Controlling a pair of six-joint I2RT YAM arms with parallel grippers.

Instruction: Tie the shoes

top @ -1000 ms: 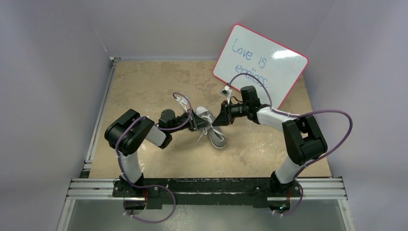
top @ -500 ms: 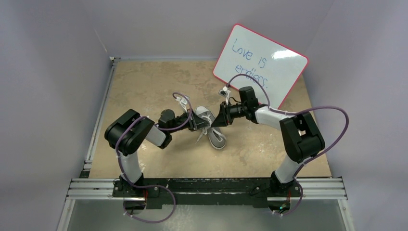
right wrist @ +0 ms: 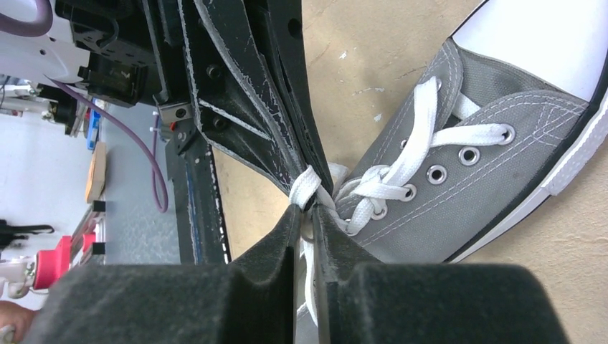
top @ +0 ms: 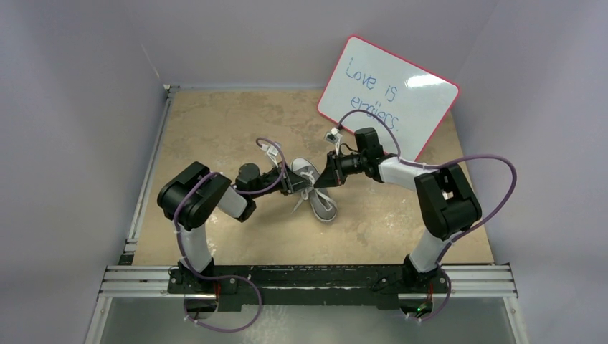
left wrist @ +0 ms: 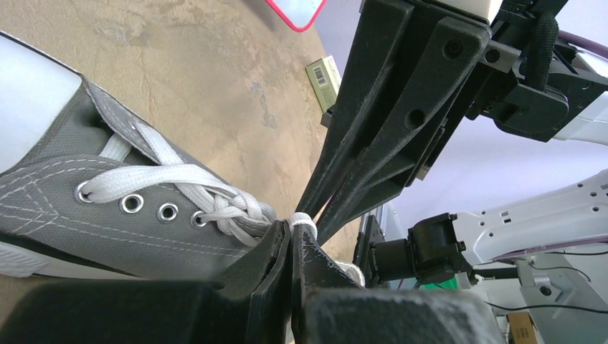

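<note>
1. A small grey canvas sneaker is pictured standing on its white sole near the middle of the tan, mottled desk. Its white toe cap is turned toward the far side and its heel toward the arms' bases.
2. The shoe is approached from both sides: the left gripper is reached in from the left and the right gripper from the right. Their tips are brought together over the lacing, touching or all but touching.
3. In the left wrist view, the left jaws are shown pressed fully together, with a loop of the white laces pinched at their very tip, just beyond the last eyelet.
4. In the right wrist view, the right jaws are drawn narrow, with only a slit left between them. A strand of lace is caught in that slit, and a white loop is bunched at the tips against the left gripper's black fingers.
5. The laces are seen crossed through metal eyelets over the tongue, and the loose strands are gathered toward the ankle end. Whether a knot is formed there cannot be told.
6. A red-edged whiteboard with blue handwriting beginning "Love is" is propped at the far right of the desk, well apart from the shoe.
</note>
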